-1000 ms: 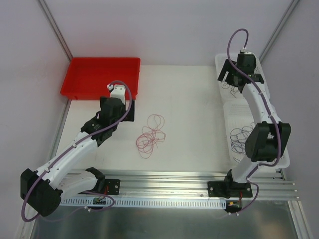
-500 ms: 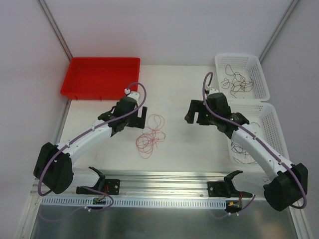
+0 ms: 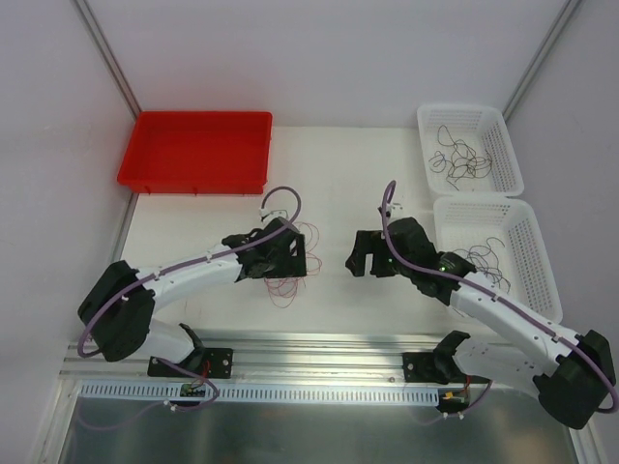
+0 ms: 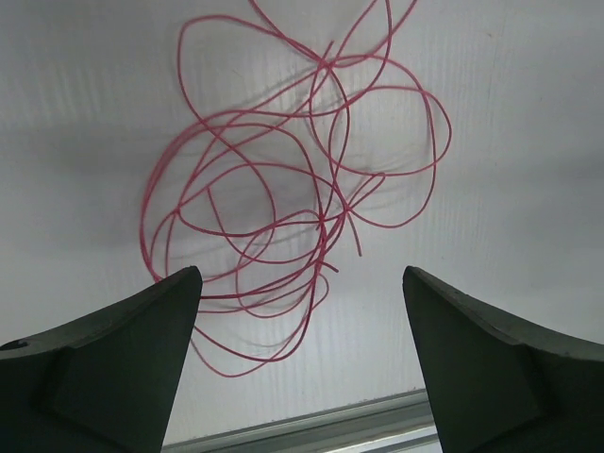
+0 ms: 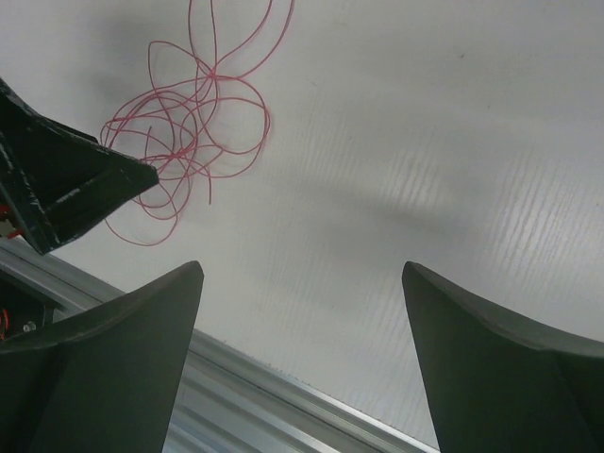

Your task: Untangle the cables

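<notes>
The red cables [image 4: 293, 217] lie in one loose tangle on the bench [image 3: 338, 184], near its front edge and between the two arms. The left pincer [image 4: 300, 274] hovers right over them with its jaws wide and nothing held. The right pincer [image 5: 302, 269], equally wide and empty, hangs just beside the tangle over bare bench, with the loops off toward its left finger. Dark cables [image 3: 462, 155] lie in the far basket [image 3: 511, 166] and more in the near basket [image 3: 542, 253], well apart from this work. The main risk, as I judge it, is a blind bite: many loops cross in the middle of the tangle, so jaws closing there would likely catch several strands at once, and any pull would lift the whole bunch or draw the crossings tighter instead of freeing one cable. A strand this thin could also slip out between the pads (or never be caught at all if the fingers stop short of the bench), and pressing lower invites scraping the surface. With both pincers so near each other, a careless reach by the right one could knock the left. A free end [image 4: 359, 251] shows near the middle and looks the safer hold.
</notes>
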`<act>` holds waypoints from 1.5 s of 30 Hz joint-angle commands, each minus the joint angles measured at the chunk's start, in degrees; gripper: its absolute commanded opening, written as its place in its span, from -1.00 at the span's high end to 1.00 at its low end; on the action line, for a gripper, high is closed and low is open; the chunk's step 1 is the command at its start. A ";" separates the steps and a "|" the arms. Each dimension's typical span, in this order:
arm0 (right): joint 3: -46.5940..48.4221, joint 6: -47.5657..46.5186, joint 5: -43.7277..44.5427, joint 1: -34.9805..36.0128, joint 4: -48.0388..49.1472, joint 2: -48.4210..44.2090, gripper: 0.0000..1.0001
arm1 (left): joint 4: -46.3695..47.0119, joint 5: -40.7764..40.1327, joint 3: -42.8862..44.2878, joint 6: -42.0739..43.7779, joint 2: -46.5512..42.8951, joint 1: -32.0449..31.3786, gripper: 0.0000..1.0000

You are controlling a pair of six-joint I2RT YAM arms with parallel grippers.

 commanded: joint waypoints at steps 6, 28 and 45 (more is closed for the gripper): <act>-2.62 2.18 3.50 3.00 3.71 -3.22 -0.82 | -0.84 -3.96 2.85 -10.23 8.10 -5.78 -0.50; -2.80 -3.35 10.81 3.00 0.36 -17.55 -0.81 | -6.82 -1.86 24.21 1.38 -5.51 -8.25 1.00; -10.00 -4.49 -16.98 4.84 31.13 -11.93 -0.71 | -6.56 0.34 23.86 -3.81 -4.02 -8.86 1.00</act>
